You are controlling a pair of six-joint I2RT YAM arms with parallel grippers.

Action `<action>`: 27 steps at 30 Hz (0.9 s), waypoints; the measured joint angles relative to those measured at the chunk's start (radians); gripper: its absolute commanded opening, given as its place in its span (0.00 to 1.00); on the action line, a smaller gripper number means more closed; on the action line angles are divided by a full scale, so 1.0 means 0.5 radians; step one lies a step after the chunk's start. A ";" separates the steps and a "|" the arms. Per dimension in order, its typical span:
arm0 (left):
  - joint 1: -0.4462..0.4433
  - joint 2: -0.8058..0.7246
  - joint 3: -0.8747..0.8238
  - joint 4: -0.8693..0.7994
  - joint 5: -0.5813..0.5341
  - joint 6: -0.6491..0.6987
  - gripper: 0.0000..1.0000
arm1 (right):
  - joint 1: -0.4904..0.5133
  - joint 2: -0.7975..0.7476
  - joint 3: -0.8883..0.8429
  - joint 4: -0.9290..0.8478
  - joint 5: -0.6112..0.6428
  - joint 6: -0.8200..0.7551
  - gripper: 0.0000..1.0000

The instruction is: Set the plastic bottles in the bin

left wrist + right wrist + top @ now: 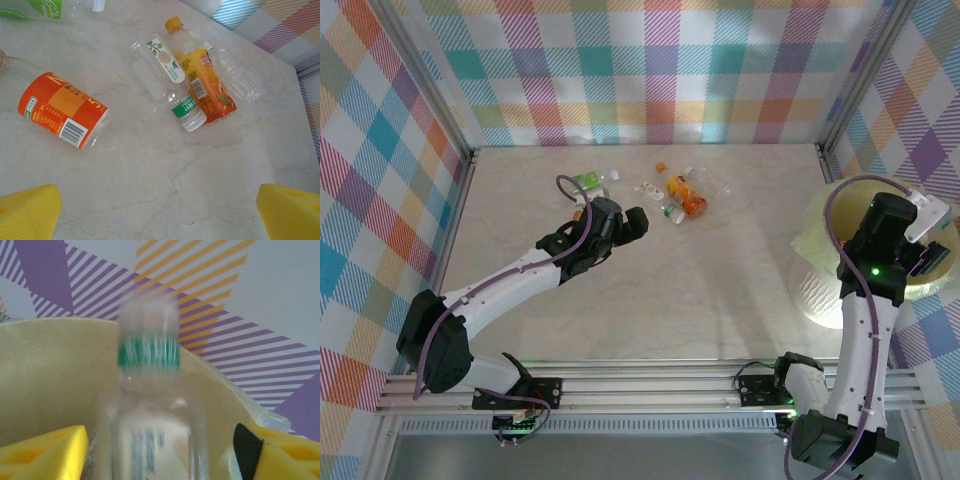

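1. Right gripper (162, 435) hangs over the bin (50, 370), jaws spread clear of a blurred green-banded bottle (150, 390) between them; we judge it dropping in.
2. Left gripper (157, 187), wide open, is nearer the orange-labelled bottle (62, 117) on the table (150, 165); it lies ahead-left, long axis nearly along the closing line.

The plaid walls (670, 60) were crossed with teal, pink, orange, purple and yellow on white. The flat tabletop (720, 280) was pale beige marble with faint grey veins. The large round translucent plastic bin (815, 250) glowed pale yellow-green. A crushed clear plastic bottle (62, 112) wore a red-orange label with a white barcode patch. A slim orange-labelled bottle (202, 82) had a yellow cap, and a clear white-capped bottle (172, 85) had a green band. The left gripper (160, 205) had bright yellow pads (30, 212).
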 measured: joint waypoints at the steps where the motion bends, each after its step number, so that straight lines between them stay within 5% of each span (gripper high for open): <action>1: 0.000 0.000 0.000 0.000 0.000 0.000 1.00 | 0.000 -0.006 0.001 0.003 0.005 -0.003 0.83; 7: 0.000 0.000 0.000 0.000 -0.002 0.000 1.00 | 0.000 -0.012 0.030 -0.024 0.005 -0.008 1.00; 18: 0.000 0.092 0.031 -0.034 -0.060 -0.036 1.00 | 0.055 -0.014 0.102 -0.064 -0.449 0.066 1.00; 27: 0.002 0.175 0.114 -0.237 -0.232 -0.179 1.00 | 0.423 0.017 0.227 -0.090 -0.948 0.233 1.00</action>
